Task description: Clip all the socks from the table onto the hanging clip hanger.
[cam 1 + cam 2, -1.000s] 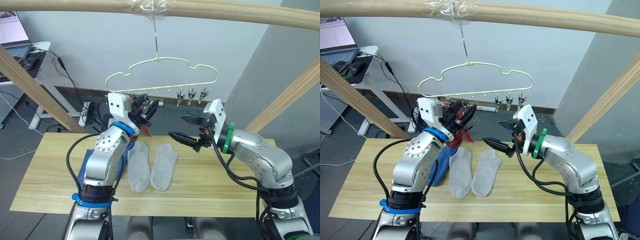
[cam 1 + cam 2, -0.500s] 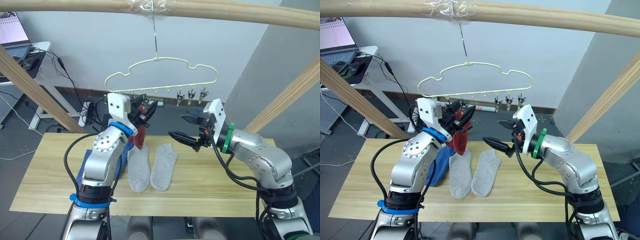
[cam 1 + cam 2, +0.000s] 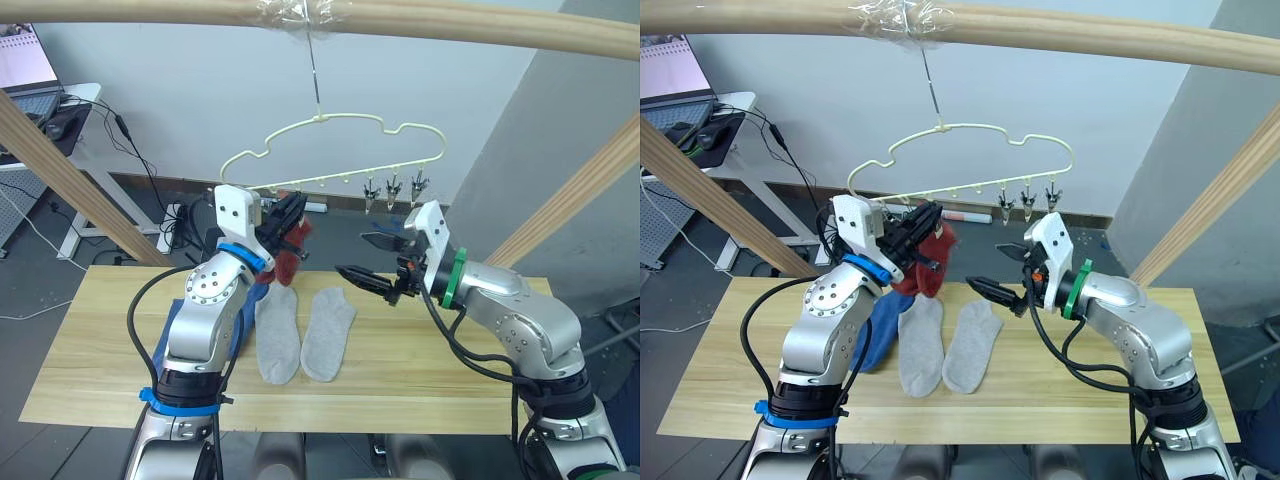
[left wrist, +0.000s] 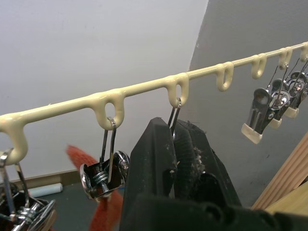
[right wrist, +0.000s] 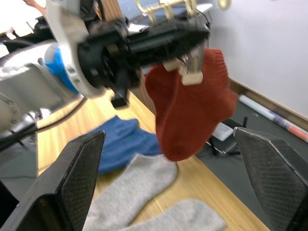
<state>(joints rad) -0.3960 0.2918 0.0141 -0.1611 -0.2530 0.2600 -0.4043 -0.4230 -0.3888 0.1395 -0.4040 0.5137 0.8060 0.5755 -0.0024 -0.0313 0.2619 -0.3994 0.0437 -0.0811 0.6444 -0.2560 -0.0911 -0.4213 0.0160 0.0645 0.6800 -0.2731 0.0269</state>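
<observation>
left gripper [image 3: 925, 213] clenched on a clip [image 4: 174, 126] of the clip hanger [image 3: 970, 150] | right gripper [image 3: 1002, 266] spread, empty | rust-red sock [image 5: 187, 108] hangs clipped | grey socks [image 3: 940, 340] on table [image 3: 730, 370]

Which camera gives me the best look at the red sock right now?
Right wrist view: the red sock hangs in full under a clip. Both eye views show it partly behind the left gripper; the left wrist view catches a sliver.

Silver arms, black cables, blue left band, green right band
</observation>
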